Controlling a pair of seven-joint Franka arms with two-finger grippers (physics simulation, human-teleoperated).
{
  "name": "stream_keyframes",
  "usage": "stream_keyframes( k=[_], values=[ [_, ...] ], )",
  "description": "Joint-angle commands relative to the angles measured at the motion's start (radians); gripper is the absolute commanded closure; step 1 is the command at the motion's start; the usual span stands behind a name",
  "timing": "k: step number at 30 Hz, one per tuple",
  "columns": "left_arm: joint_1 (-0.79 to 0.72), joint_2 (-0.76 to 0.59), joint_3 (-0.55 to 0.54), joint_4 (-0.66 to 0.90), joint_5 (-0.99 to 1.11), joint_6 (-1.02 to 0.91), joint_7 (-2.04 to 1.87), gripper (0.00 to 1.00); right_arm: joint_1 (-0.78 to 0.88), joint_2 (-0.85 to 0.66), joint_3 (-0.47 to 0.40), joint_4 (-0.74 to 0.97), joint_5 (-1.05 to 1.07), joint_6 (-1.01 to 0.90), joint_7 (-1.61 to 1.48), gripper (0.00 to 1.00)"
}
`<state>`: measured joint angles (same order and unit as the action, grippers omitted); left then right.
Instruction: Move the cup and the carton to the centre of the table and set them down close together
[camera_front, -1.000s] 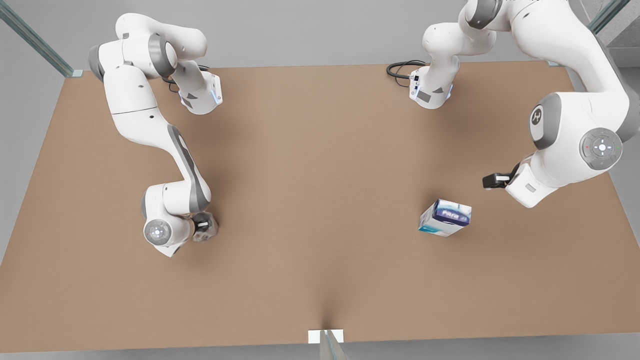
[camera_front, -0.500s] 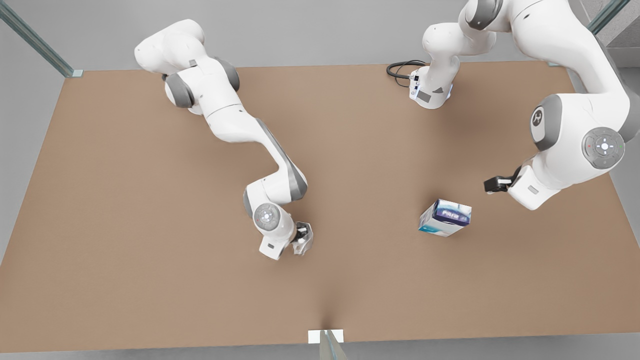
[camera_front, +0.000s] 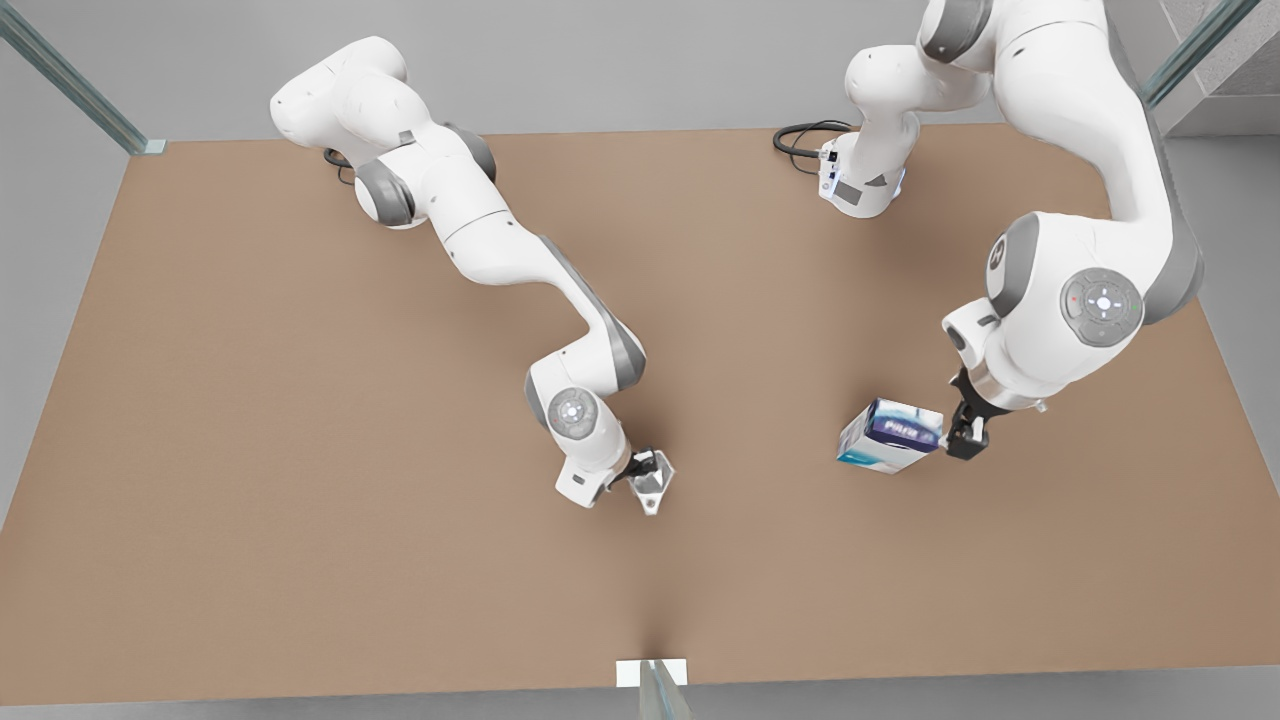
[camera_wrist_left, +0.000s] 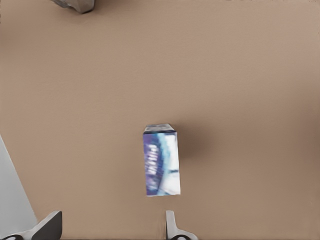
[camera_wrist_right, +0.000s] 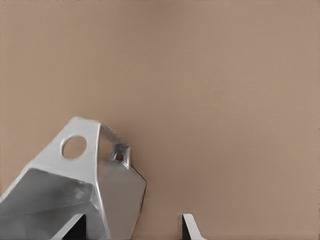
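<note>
The plain light-brown worktop (camera_front: 300, 420) meets grey floor. A black cable (camera_front: 800, 135) coils at its far edge. The right hand (camera_front: 650, 480) has let go of the cup (camera_front: 652, 487) near the centre. The left hand (camera_front: 962, 432), fingers wide, hovers beside the carton (camera_front: 890, 436), toward the front view's right.

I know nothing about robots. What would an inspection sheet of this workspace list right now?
Surface: light brown table, bare and flat.
Job's things: cup near the table's centre; carton toward the front view's right, well apart from the cup.
Clutter: nothing seen.
Grippers: right gripper at the cup; left gripper open, right beside the carton, not around it.
Cables: black cable looped by an arm base.
Surroundings: glassy frame struts, grey floor.
</note>
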<state>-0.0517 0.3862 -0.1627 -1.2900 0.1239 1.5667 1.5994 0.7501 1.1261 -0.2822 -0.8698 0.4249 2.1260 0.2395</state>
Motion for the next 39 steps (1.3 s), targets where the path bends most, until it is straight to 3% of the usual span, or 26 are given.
stream_keyframes(
  k=[1, 6, 8, 9, 10, 12, 13, 15, 16, 39],
  values=[
    [0.001, 0.003, 0.0, -0.002, 0.042, 0.003, -0.018, 0.0, 0.0, 0.0, 0.0, -0.002, 0.0, 0.0, 0.001, 0.0],
    [-0.014, 0.017, -0.028, -0.032, 0.026, 0.105, -0.046, 0.0, 0.032, -0.091, 0.002, -0.026, 0.009, -0.057, 0.024, 0.0],
    [0.021, 0.019, -0.028, -0.097, 0.029, 0.222, 0.037, 0.0, 0.012, -0.227, -0.006, -0.061, 0.003, -0.24, 0.029, 0.0],
    [0.061, 0.011, -0.029, -0.15, 0.031, 0.272, 0.048, 0.0, -0.078, -0.345, -0.006, -0.081, -0.09, -0.444, 0.0, 0.0],
    [0.087, 0.006, -0.029, -0.175, 0.031, 0.285, 0.06, 0.0, -0.149, -0.414, -0.008, -0.081, -0.205, -0.593, -0.221, 0.0],
    [0.13, -0.027, -0.029, -0.233, 0.022, 0.3, 0.062, 0.0, -0.189, -0.489, -0.009, -0.081, -0.465, -0.655, -0.427, 0.0],
    [0.13, -0.038, -0.029, -0.247, 0.003, 0.289, 0.05, 0.0, -0.238, -0.592, 0.001, -0.188, -0.465, -0.647, -0.419, 0.0],
    [0.127, -0.093, -0.052, -0.302, -0.038, 0.282, 0.043, 0.0, -0.557, -0.893, 0.304, -0.528, -0.581, -0.558, -0.295, 0.0],
    [0.118, -0.098, -0.052, -0.312, -0.041, 0.282, 0.045, 0.0, -0.587, -0.936, 0.313, -0.56, -0.58, -0.567, -0.292, 0.0],
    [0.046, -0.023, -0.021, -0.289, -0.007, 0.236, 0.071, 0.0, -0.594, -0.902, 0.318, -0.555, -0.575, -0.572, -0.227, 0.0]
  ],
)
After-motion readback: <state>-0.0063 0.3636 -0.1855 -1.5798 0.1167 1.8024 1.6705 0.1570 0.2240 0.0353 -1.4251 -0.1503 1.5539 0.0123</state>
